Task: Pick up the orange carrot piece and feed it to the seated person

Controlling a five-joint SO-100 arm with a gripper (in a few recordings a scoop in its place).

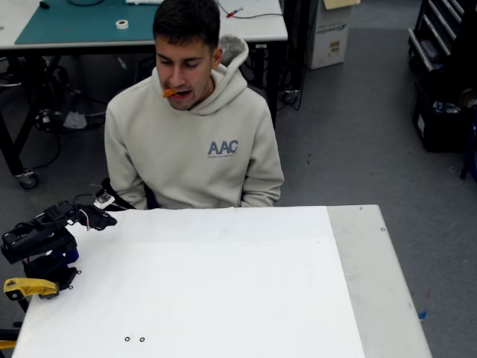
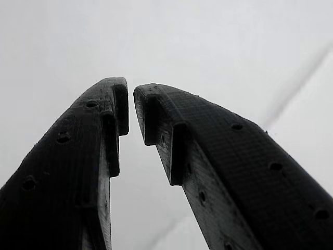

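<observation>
Carrot: the small stubby orange carrot piece sits between the lips of the seated person in the light beige hoodie, at the far side of the table in the fixed view. Nothing else touches it.

Person: seated just behind the far edge of the white tabletop, head tipped slightly down, body left of centre.

Arm: the black robot arm is folded low at the left edge of the table, well apart from the person's face.

Gripper: the black two-finger gripper is empty. In the wrist view the tips stand almost together, with only a thin sliver of pale surface between them; nothing is clamped. In the fixed view it points toward the far side, near the person's elbow.

Progress (judgement): pick-up and delivery look done, as the carrot is at the mouth and the gripper holds nothing. What is left, if anything, appears to be the arm settling at rest; I see no second carrot piece on the table.

Clamp: a yellow plastic clamp grips the table edge at the arm's base, at left.

Writing: "AAC" in grey-blue letters on the hoodie chest, with a smaller line beneath, too small to read.

Background: a green cutting mat with a roll of white tape on the far workbench; print on the cardboard box far right is unreadable.
</observation>
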